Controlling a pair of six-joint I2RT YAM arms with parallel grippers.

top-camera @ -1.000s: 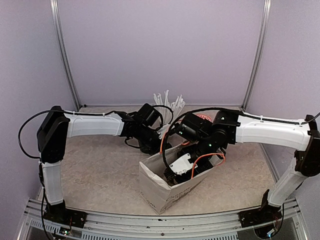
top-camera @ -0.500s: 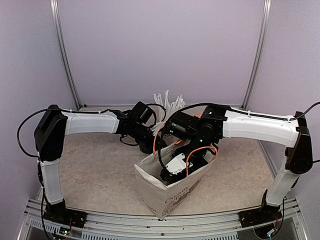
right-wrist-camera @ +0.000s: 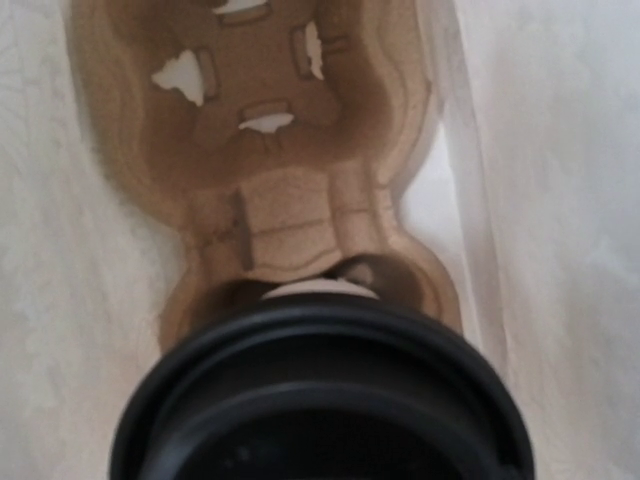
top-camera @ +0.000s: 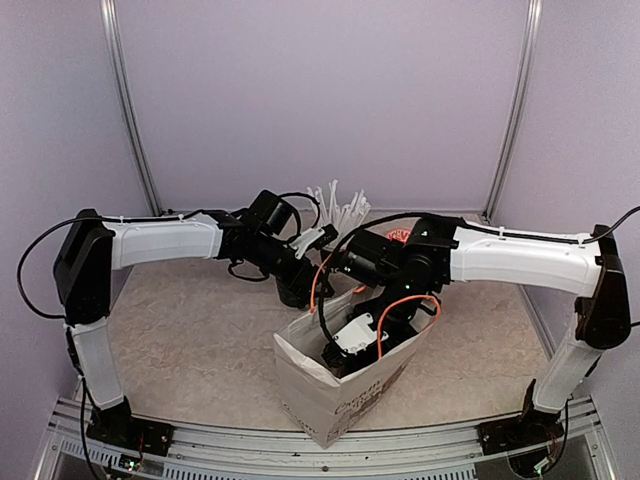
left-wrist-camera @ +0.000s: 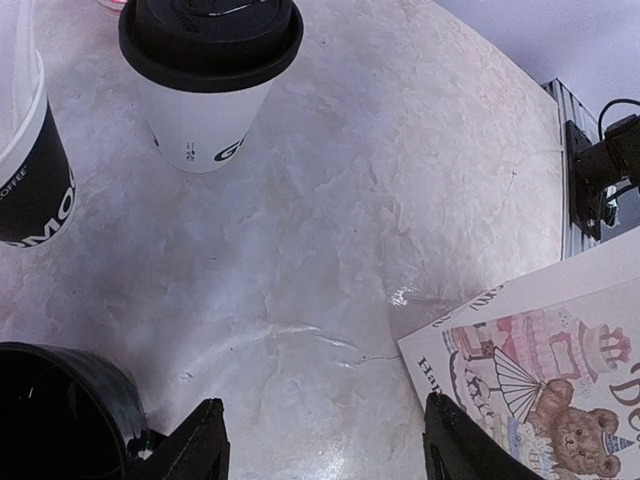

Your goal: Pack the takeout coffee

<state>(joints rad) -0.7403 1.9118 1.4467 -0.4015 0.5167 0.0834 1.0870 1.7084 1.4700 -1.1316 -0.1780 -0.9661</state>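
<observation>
Down in the paper bag [top-camera: 340,395], one takeout cup [right-wrist-camera: 320,400] shows under my right wrist camera. Its black lid fills the lower view above a moulded pulp carrier [right-wrist-camera: 290,150] whose far sockets are vacant. My right gripper [top-camera: 340,352] is sunk in the bag's mouth with its fingers hidden, so I cannot tell whether they clamp the cup or stand free of it.

The second cup [left-wrist-camera: 205,120], lidded and upright, stands on the table [left-wrist-camera: 330,220] ahead of my left gripper [left-wrist-camera: 325,450]. That gripper's fingers [left-wrist-camera: 205,445] are apart with nothing between them.

I judge these paper cups light and thin-walled, easy to dent under a hard squeeze, and liable to spill at the lid if tipped. The best hold looks to be across the white wall below the lid's rim, kept upright.

The tabletop is pale, marbled and glossy, probably slick enough for a nudged cup to slide. A squat black mug [left-wrist-camera: 50,415] sits close by my left finger, and a black-banded cup [left-wrist-camera: 25,160] stands beside the second cup. White straws [top-camera: 338,205] stand at the back, before the lavender walls [top-camera: 320,100].
</observation>
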